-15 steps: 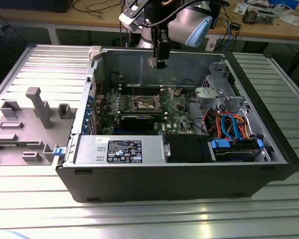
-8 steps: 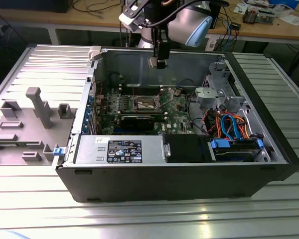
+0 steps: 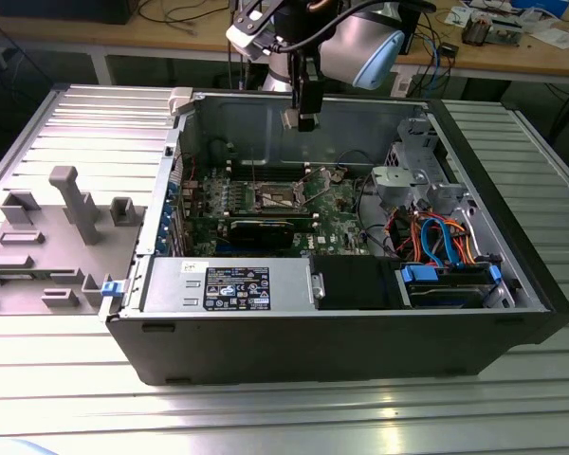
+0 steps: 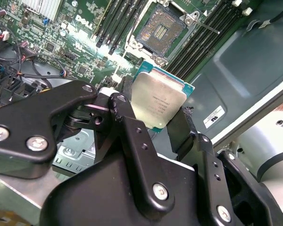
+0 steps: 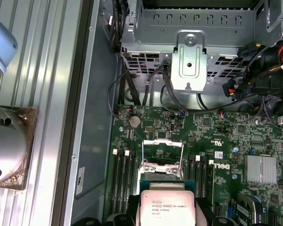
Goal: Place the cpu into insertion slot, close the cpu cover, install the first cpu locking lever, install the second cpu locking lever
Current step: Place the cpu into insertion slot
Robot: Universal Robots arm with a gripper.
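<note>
Bright, even overhead light whitens the ribbed table (image 3: 284,408) in the exterior view, while the computer case (image 3: 360,351) interior sits in softer shade. In the second wrist view the cpu (image 4: 158,101) shows mild glare, and the black pincer (image 4: 155,107) looks dark and soft-edged.

You have one cpu (image 4: 158,101), one insertion slot (image 4: 160,29) and one cpu cover (image 5: 162,168) to look at. You can see one gripper (image 4: 156,101), and it has two black fingers (image 4: 132,132). There is one green board (image 5: 217,136), and it sits in one computer case (image 3: 313,346). On the board you can count one round silver battery (image 5: 134,121) and one silver block with fins (image 5: 260,169). You have one robot arm (image 3: 360,47).
</note>
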